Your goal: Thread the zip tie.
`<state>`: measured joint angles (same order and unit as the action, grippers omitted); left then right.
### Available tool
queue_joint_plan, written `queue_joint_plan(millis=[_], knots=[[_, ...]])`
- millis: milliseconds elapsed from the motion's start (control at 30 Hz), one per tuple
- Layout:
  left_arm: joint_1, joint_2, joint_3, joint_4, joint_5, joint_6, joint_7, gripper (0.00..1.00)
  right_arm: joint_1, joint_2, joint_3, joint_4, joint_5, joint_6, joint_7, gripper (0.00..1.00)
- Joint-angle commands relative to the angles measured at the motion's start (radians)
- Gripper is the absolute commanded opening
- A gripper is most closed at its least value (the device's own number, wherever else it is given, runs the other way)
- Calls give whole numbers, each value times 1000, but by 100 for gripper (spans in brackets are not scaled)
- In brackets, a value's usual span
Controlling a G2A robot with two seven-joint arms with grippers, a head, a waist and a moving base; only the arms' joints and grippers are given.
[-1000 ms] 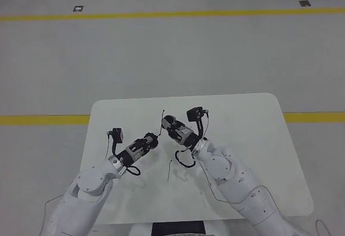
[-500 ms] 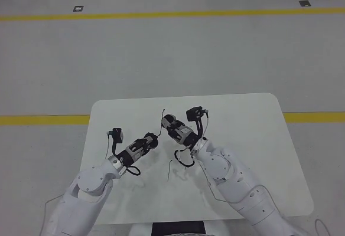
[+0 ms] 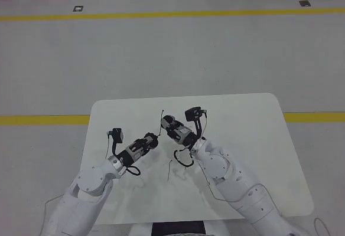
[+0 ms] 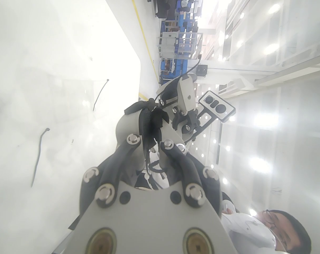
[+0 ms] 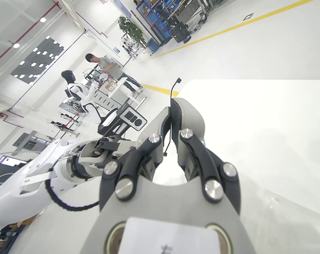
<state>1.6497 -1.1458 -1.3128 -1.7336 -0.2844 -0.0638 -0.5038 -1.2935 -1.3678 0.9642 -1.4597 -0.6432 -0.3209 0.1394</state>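
Observation:
My right gripper (image 5: pixel 171 112) is shut on a thin black zip tie (image 5: pixel 171 92). The tie's head sticks out past the fingertips and its other end hangs between the fingers. In the top view the same zip tie (image 3: pixel 162 115) stands up from the right gripper (image 3: pixel 166 123) above the middle of the white table (image 3: pixel 249 124). My left gripper (image 3: pixel 153 139) sits near it, with a clear gap between them. Its dark pads (image 4: pixel 149 122) are pressed together, and I cannot tell whether anything is between them.
Two loose black zip ties lie flat on the table, one (image 4: pixel 100 95) farther out and one (image 4: pixel 39 157) closer; one of them (image 3: pixel 169 168) is in front of the grippers. The table's right half is bare.
My right gripper has edged slightly toward the left one. The held zip tie and the left arm look the same.

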Motion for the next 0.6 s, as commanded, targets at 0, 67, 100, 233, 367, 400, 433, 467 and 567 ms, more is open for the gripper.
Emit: queue_joint_plan(millis=[0,67,100,233,367,400,433,467,567], knots=[[0,0,0,0,0,0,0,0,1,0,0,1,0,0,0,0],[0,0,0,0,0,0,0,0,0,0,1,1,-2,-1,0,0],[0,0,0,0,0,0,0,0,0,0,1,1,-2,-2,1,0],[-4,-1,7,2,1,1,13,0,-1,0,0,1,-4,-5,6,0],[-9,0,14,5,-2,1,17,0,1,-1,-2,4,-5,-7,14,0],[-10,0,15,6,-3,1,17,0,1,-1,-3,5,-5,-7,14,0],[-10,0,15,6,-4,1,17,0,1,-1,-3,5,-5,-7,15,0],[-10,1,15,7,-5,1,17,0,2,-1,-3,5,-4,-7,16,0],[-11,2,16,6,-9,1,17,0,2,-1,-2,6,-3,-8,18,0]])
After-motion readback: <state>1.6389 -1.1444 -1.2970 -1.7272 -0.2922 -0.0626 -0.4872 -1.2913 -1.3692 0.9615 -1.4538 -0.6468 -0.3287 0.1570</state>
